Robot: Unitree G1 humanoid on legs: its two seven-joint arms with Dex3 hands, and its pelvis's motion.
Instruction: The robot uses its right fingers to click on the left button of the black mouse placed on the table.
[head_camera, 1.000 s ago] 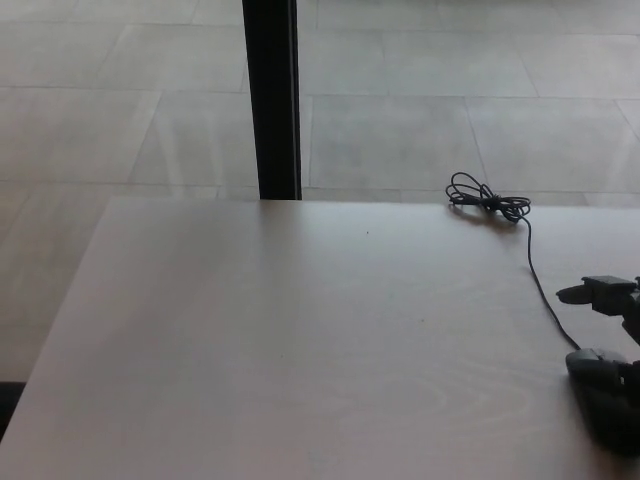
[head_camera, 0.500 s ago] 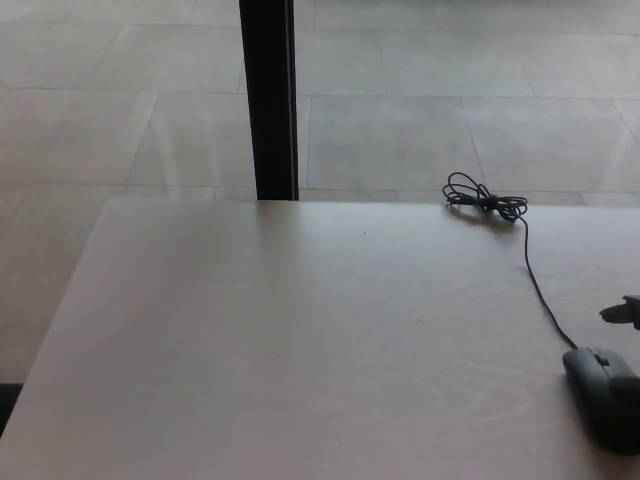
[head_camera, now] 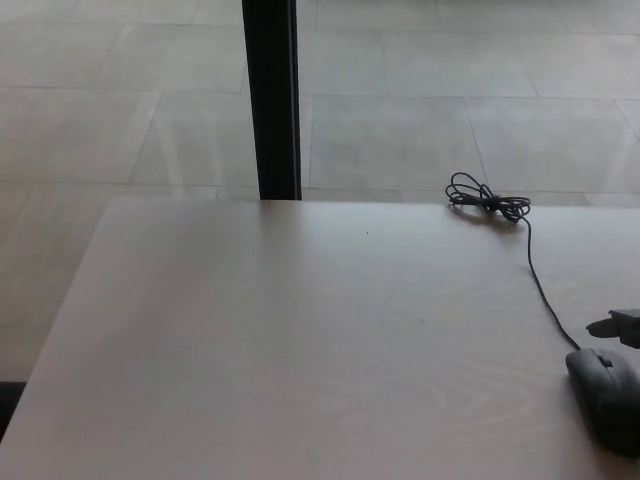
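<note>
Black mouse (head_camera: 608,398) on worktop (head_camera: 300,340), near right edge, cable (head_camera: 540,280) trailing back. Right hand (head_camera: 622,326) barely in frame just behind mouse, not touching; finger state impossible to tell. Click apparently not underway.

The single head camera is looking down and forward from above the near edge of the pale wooden table (head_camera: 300,340), which is filling the lower half of the frame. A grey tiled floor (head_camera: 420,100) and a black post (head_camera: 272,100) are occupying the upper half. The black mouse (head_camera: 608,398) is sitting cropped at the lower right edge (its cable (head_camera: 540,285) is running up and slightly to the left). No second view is sharing the scene.
</note>
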